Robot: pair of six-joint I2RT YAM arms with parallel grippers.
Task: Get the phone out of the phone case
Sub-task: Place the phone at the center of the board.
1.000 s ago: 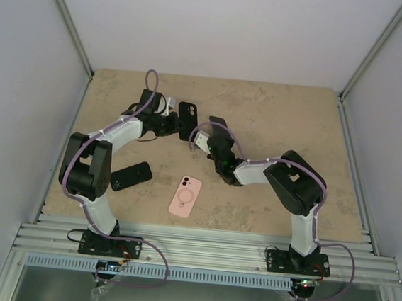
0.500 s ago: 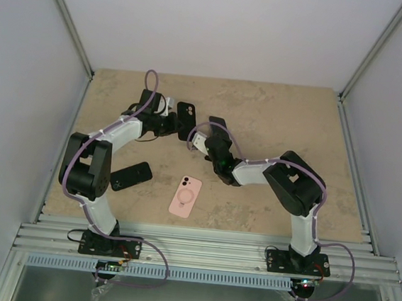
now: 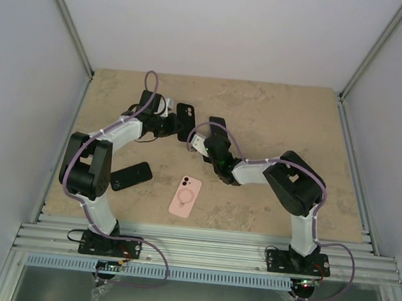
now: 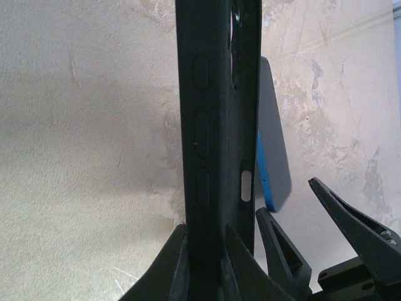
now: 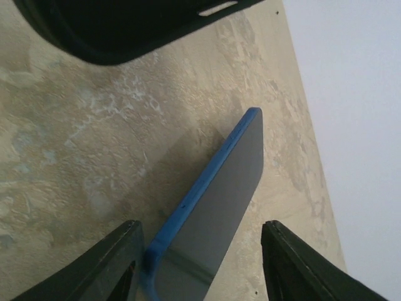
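Note:
My left gripper point(image 3: 173, 117) is shut on the lower end of an empty black phone case point(image 3: 186, 111), held on edge above the table; the left wrist view shows the case edge-on point(image 4: 216, 125) between my fingers point(image 4: 207, 251). A blue phone point(image 3: 218, 123) with a dark screen lies just right of the case, also seen in the left wrist view point(image 4: 270, 150). In the right wrist view the phone point(image 5: 219, 207) lies between the wide-open fingers of my right gripper point(image 5: 200, 251), near the left finger. The case point(image 5: 125, 25) fills that view's top. My right gripper point(image 3: 212, 133) is open.
A pink phone case point(image 3: 185, 195) with a ring lies face down at the table's front middle. A black phone-shaped slab point(image 3: 131, 176) lies at the front left beside my left arm. Grey walls close the table point(image 3: 297, 117) on three sides.
My right gripper has barely moved but has opened wider around the blue phone. The left gripper and case have barely moved.

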